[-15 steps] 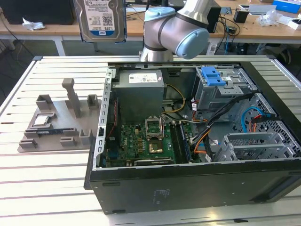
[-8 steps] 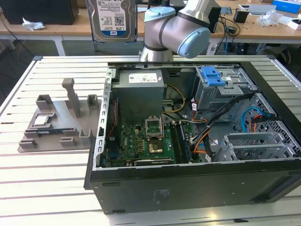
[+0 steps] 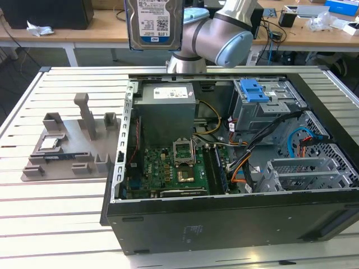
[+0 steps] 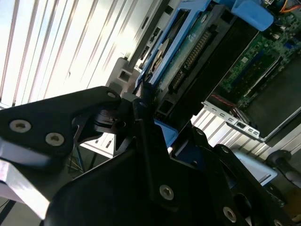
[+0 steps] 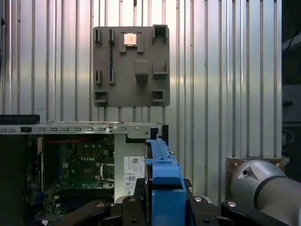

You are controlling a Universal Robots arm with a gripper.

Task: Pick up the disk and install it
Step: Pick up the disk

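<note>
The disk [image 3: 154, 25] hangs upright in the air, label toward the exterior camera, above the far rim of the open computer case [image 3: 224, 224], so it is carried but not yet seated. The gripper [image 5: 162, 201] has its jaws pinched on the two sides of the disk's blue bracket, a grasp that seems to leave the connector edge free. Its likely home, the drive cage [image 3: 255, 92] with the blue latch, sits inside the case, while the grey fixture plate [image 3: 73, 147] with the small chip [image 3: 47, 143] lies on the slatted table [image 3: 56, 224] beside the case.

Slatted metal table [image 3: 56, 224]; wooden benches [image 3: 104, 31] behind
</note>
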